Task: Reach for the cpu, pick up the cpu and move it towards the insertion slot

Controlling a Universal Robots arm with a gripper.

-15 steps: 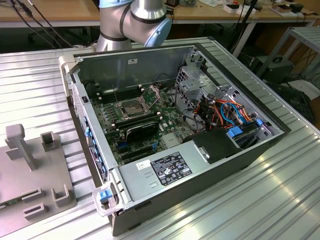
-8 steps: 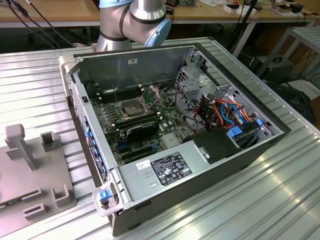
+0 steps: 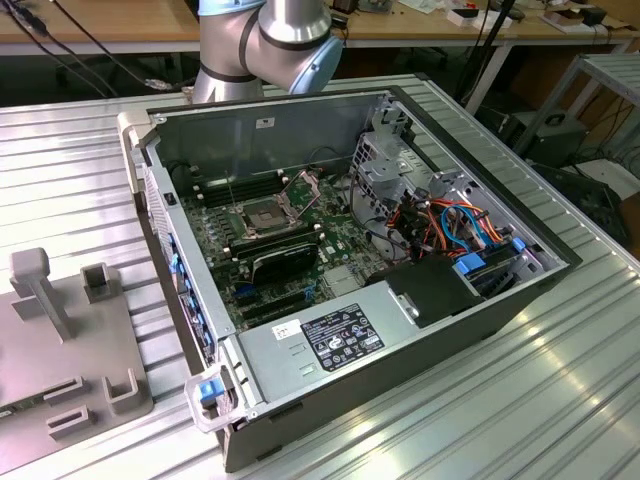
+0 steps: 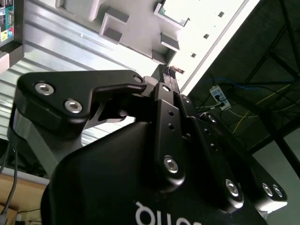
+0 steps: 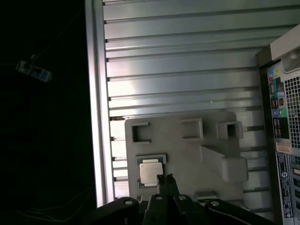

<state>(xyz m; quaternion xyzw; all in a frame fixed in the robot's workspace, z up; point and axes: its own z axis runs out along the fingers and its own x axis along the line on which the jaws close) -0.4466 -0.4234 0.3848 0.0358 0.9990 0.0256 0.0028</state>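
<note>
In the first wrist view the cpu (image 5: 151, 172), a small silver-grey square chip, lies flat in a green-edged recess of a grey fixture plate (image 5: 187, 150). My gripper (image 5: 165, 178) hangs above the plate, its tips overlapping the chip's edge in the picture. The two black fingertips are pressed together with nothing between them, which also shows in the second wrist view (image 4: 169, 70). In the exterior view the insertion slot (image 3: 258, 213), a square socket with a shiny metal frame, sits on the motherboard inside the open computer case (image 3: 270, 120), far from the gripper.
The grey fixture plate (image 3: 60, 350) with raised blocks and a post lies on the ribbed metal table (image 3: 80, 170) at the exterior view's left. The case's side wall (image 5: 283, 117) stands beside the plate. The table edge (image 5: 93, 93) runs near the plate.
</note>
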